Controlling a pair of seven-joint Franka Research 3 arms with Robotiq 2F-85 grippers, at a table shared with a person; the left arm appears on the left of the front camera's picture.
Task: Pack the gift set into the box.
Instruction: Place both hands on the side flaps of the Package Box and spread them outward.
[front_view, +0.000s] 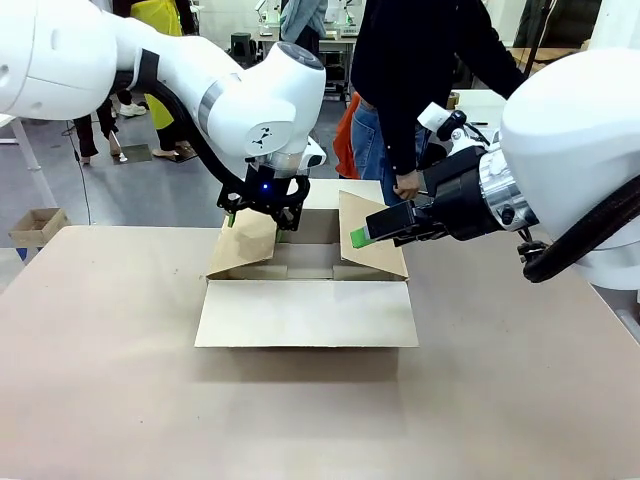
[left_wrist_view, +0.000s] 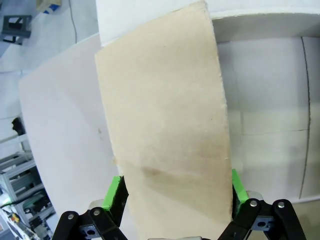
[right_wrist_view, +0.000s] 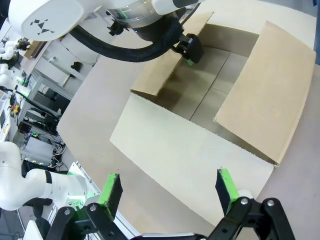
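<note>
Shows the box (front_view: 305, 315) at mid-frame on the table (front_view: 120, 380), four flaps open. Puts the left gripper (front_view: 257, 226) at upper centre, spread wide astride the raised left flap (left_wrist_view: 165, 125), pads (left_wrist_view: 115, 194) beside its edges. Places the right gripper (right_wrist_view: 169, 186) right of centre, spread wide, holding nothing, near the right flap (front_view: 385, 262).

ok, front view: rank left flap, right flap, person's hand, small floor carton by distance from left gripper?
1. left flap, against the left gripper.
2. right flap, across the opening.
3. person's hand, far side, further right.
4. small carton, on the floor far left.
</note>
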